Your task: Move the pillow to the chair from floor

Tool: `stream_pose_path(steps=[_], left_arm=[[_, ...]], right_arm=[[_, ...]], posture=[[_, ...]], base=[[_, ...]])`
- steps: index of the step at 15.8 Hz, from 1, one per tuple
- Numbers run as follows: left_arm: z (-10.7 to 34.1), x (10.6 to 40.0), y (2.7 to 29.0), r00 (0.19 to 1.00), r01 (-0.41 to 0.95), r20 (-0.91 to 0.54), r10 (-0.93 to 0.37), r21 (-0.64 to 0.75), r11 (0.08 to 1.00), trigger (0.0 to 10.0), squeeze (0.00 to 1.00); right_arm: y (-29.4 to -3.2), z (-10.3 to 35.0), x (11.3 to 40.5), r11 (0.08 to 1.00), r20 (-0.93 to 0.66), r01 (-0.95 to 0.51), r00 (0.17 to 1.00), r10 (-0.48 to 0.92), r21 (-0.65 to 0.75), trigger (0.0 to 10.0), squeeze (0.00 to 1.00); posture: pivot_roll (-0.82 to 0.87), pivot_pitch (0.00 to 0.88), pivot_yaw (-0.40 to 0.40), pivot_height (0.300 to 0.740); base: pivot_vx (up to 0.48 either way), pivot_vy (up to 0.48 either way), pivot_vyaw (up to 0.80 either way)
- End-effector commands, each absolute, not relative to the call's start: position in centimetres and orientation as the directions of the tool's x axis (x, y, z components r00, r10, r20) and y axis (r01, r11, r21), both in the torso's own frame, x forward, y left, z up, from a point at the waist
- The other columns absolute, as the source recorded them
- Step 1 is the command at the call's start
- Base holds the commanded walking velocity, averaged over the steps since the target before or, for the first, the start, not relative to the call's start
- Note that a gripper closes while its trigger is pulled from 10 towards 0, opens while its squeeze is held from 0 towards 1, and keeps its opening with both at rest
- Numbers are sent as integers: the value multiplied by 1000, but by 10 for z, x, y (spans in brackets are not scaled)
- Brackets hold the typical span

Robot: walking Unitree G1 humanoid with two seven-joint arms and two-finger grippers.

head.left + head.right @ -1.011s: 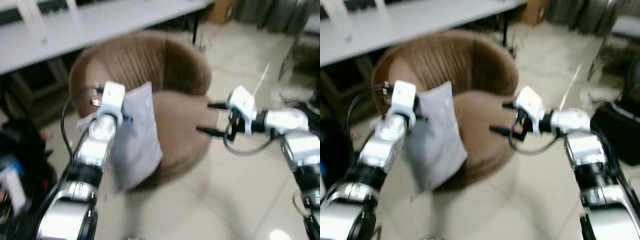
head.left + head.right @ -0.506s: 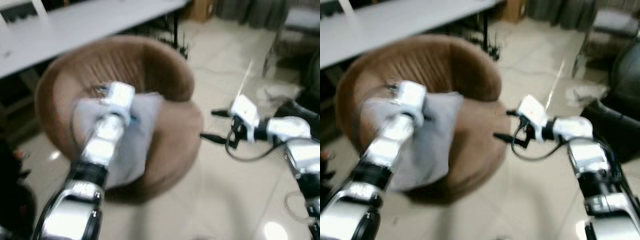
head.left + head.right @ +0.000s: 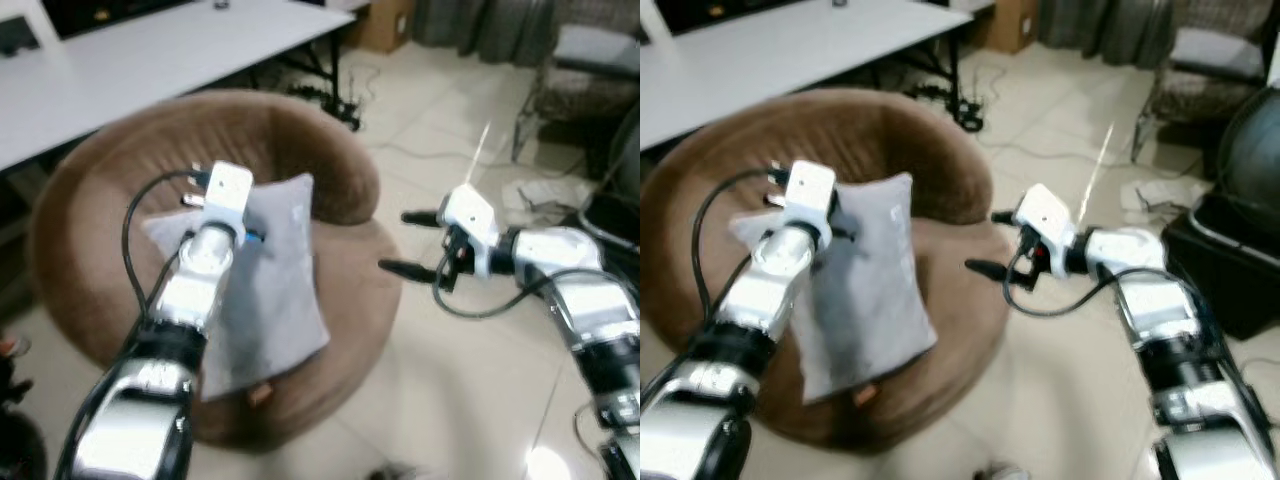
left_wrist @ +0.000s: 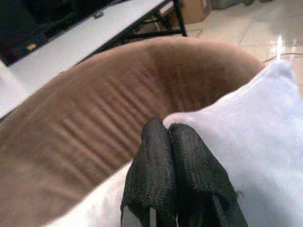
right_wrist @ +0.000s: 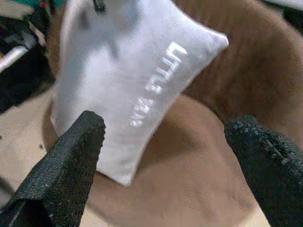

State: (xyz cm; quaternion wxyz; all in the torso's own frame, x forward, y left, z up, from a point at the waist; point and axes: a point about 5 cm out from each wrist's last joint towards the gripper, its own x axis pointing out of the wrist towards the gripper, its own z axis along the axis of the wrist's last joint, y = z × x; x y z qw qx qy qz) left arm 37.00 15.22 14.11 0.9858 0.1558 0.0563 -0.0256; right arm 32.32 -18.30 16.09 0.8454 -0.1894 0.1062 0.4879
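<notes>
A light grey pillow [image 3: 275, 280] with white lettering [image 5: 154, 82] hangs over the seat of a round brown tub chair [image 3: 340, 160]. My left gripper [image 4: 171, 142] is shut on the pillow's top edge, holding it in front of the chair's curved backrest [image 4: 94, 113]. The pillow's lower end reaches the seat cushion [image 3: 960, 290]. My right gripper [image 3: 985, 243] stands open just right of the chair's front edge, with nothing between its fingers [image 5: 71, 156], pointing at the pillow.
A long white table [image 3: 150, 50] stands behind the chair. Cables [image 3: 330, 95] lie under the table's right end. A black container [image 3: 1230, 260] and a mesh chair [image 3: 580, 70] are at the right. Pale tiled floor [image 3: 440, 380] lies in front.
The camera has shifted as I moved closer. My left gripper has carried the pillow further over the chair's seat. My right gripper stays open beside the chair.
</notes>
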Motion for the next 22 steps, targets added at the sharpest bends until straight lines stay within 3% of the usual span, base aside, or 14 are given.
stream_pose_path(steps=[1,8,16,18,19,22], left_arm=[[159,375,159,999,36,-50,-21,309,950,10000,0],[160,373,157,999,25,-38,-16,272,962,10000,0],[153,372,157,997,36,-70,-15,311,950,10000,0],[148,372,163,997,-25,-64,52,373,928,10000,0],[145,371,161,997,15,-71,13,387,922,10000,1000],[140,370,151,992,110,-99,-79,366,924,10000,1000]], right_arm=[[-176,166,324,435,-349,-871,491,798,-229,10000,0],[-176,164,325,435,-354,-872,489,797,-226,10000,0],[-169,160,325,459,-325,-864,504,800,-210,10000,0],[-166,155,324,472,-318,-860,511,799,-196,10000,0],[-164,152,322,473,-319,-860,510,799,-190,10000,0],[-161,148,320,479,-316,-860,511,799,-179,10000,0]], posture=[[-105,0,51,740],[-105,0,47,740],[-96,0,46,740],[-96,0,49,740],[-96,0,49,740],[-97,0,51,740]], base=[[409,0,0],[0,0,0],[0,66,0],[0,0,0],[0,0,0],[0,0,0]])
